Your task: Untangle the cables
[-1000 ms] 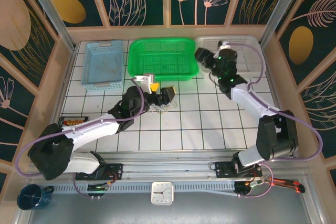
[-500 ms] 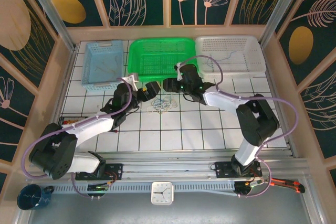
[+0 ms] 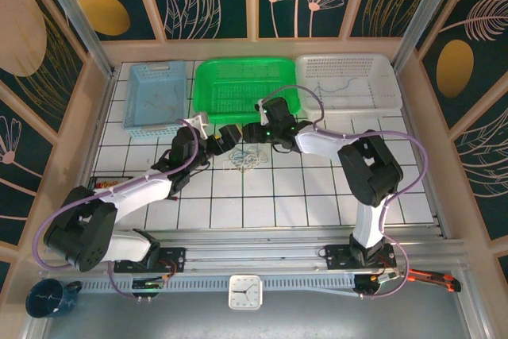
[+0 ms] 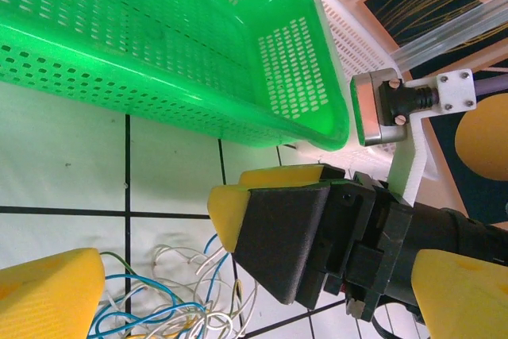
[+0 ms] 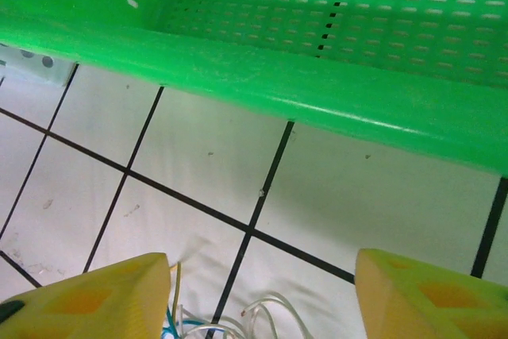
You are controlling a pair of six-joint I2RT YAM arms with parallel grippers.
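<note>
Cables (image 3: 246,161) are found tangled near the tabletop's middle, just before the green basket (image 3: 286,65). Left pincer (image 3: 227,136) is held fully spread and empty. Right pincer (image 5: 258,299) is set astride the strands (nothing gripped), likely for opposing pulls.

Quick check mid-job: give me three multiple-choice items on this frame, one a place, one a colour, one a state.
1. Where do the cables lie relative to the green basket? A on the tiles outside it; B inside it; C draped over its rim.
2. The right gripper has fingers of which colour? A black; B yellow; C white.
3. Its jaws stand: A shut tight; B clamped on the basket rim; C apart.
Answers: A, the bundle rests on white tiles short of the rim; B, both show yellow in the right wrist view; C, bare tile shows between them.
</note>
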